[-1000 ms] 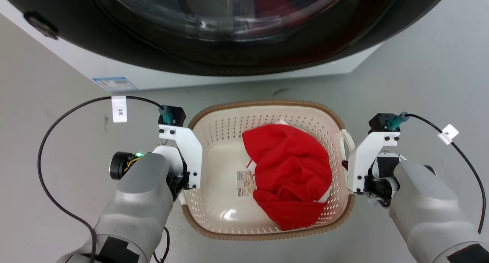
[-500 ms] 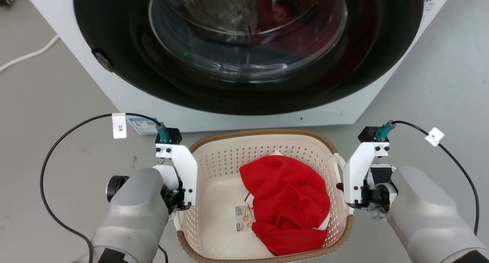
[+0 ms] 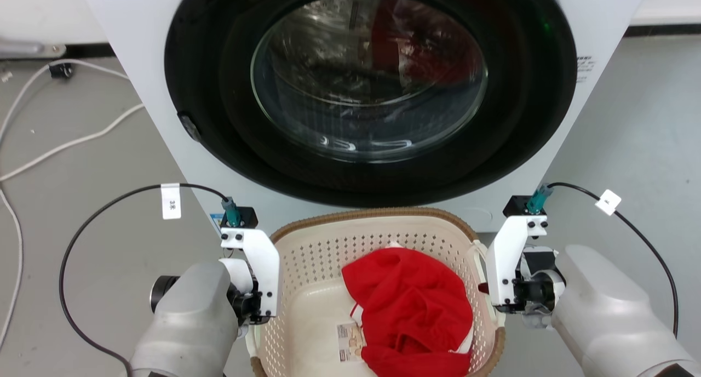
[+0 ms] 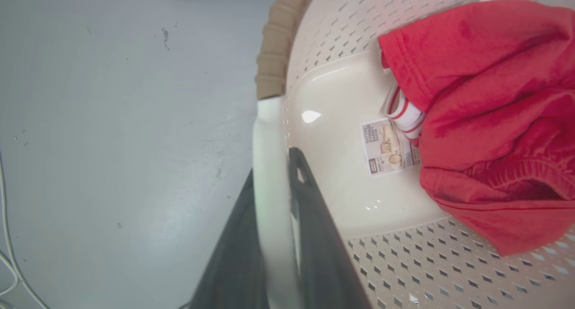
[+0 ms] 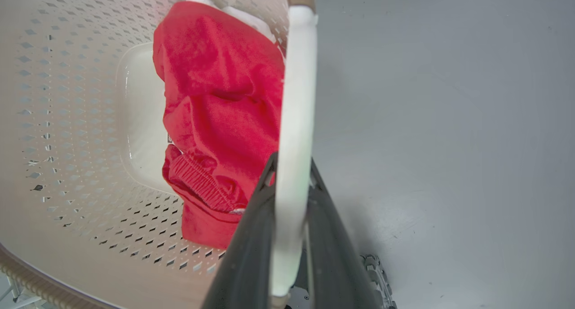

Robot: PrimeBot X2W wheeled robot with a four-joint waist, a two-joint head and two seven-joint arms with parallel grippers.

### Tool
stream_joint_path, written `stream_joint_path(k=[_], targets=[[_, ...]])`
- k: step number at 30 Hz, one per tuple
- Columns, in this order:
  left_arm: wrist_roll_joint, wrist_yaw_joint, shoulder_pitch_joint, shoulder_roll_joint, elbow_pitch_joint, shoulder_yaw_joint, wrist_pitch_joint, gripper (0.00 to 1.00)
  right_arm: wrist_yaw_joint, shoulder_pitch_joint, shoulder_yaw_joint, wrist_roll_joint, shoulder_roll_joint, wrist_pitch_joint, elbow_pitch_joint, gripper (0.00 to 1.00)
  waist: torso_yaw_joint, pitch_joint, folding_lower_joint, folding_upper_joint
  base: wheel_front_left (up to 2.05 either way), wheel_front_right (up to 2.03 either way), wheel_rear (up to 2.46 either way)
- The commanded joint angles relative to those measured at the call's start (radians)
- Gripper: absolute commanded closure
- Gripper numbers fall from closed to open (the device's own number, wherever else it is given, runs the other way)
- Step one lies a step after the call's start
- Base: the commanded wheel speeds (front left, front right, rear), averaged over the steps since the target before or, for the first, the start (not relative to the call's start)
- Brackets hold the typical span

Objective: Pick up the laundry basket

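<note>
Now | left tool [image 4: 272,165] clamped on white left side handle [image 4: 265,134] | cream-white perforated plastic laundry basket [image 3: 328,256], brown woven-look rim, between both arms before white front-loading washing machine [image 3: 137,92]; crumpled red garment [image 3: 408,306] inside | right tool [image 5: 292,163] clamped on white right side handle [image 5: 296,75]

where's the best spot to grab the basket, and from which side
By its two white side handles, one tool from each side: left handle, right handle. The basket is too wide for one tool, and its brown rim is thick, while each handle is a thin bar that fits between the fingers. The left tool and right tool are shut on them.
</note>
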Motion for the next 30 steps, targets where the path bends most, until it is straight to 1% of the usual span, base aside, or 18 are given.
stream_joint_path(k=[1,9,18,30], targets=[[-0.003,-0.01,0.018,-0.009,-0.005,-0.008,0.004,1.0,0.0,0.007,0.007,0.005,0.003,-0.006,-0.005,1.0,0.001,-0.029,0.0002,-0.0001,0.0,0.0,0.0],[-0.027,-0.01,0.041,-0.007,-0.011,-0.034,0.017,1.0,0.0,0.029,0.037,0.037,0.008,0.017,0.011,1.0,0.001,-0.089,0.0002,-0.0001,0.0,0.0,0.0],[-0.054,-0.01,0.073,-0.004,-0.022,-0.058,0.002,1.0,0.0,0.063,0.069,0.059,0.016,0.008,0.025,1.0,-0.002,-0.135,0.0002,-0.0001,0.0,0.0,0.0],[-0.085,-0.01,0.11,-0.003,-0.029,-0.086,-0.041,1.0,0.001,0.095,0.096,0.089,0.031,-0.018,0.033,1.0,-0.009,-0.15,0.0002,-0.0001,0.0,0.0,0.0]])
